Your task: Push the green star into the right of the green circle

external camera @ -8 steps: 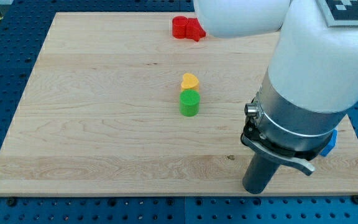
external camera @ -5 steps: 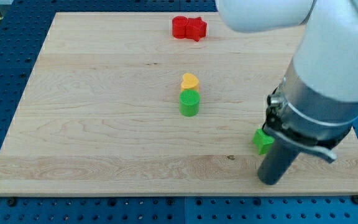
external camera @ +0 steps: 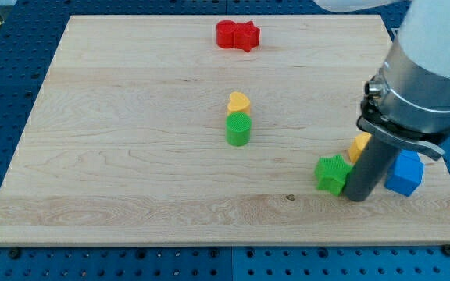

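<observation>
The green star [external camera: 332, 173] lies at the lower right of the wooden board [external camera: 131, 156]. The green circle [external camera: 238, 129] stands near the middle, well to the star's upper left, with a yellow heart [external camera: 239, 102] touching its top side. My tip [external camera: 358, 197] rests on the board just right of the star, touching or nearly touching its right edge. The rod rises to the large arm body at the view's upper right.
A yellow block [external camera: 358, 146], partly hidden by the rod, sits just above and right of the star. A blue block [external camera: 405, 173] lies right of the rod near the board's right edge. Two red blocks [external camera: 237, 35] touch each other at the board's top.
The arm has moved to the view's right and up. That uncovered the green star, the yellow block and the blue block. My tip now stands at the star's right side.
</observation>
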You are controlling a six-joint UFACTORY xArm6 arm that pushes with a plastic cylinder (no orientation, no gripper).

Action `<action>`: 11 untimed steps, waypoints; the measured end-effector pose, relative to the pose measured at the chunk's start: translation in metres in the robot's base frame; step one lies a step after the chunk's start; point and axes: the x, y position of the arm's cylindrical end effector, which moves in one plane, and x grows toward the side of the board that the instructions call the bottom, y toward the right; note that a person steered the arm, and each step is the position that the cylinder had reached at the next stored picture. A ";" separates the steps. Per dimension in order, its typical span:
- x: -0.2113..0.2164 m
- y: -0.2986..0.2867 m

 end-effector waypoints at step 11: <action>-0.048 -0.063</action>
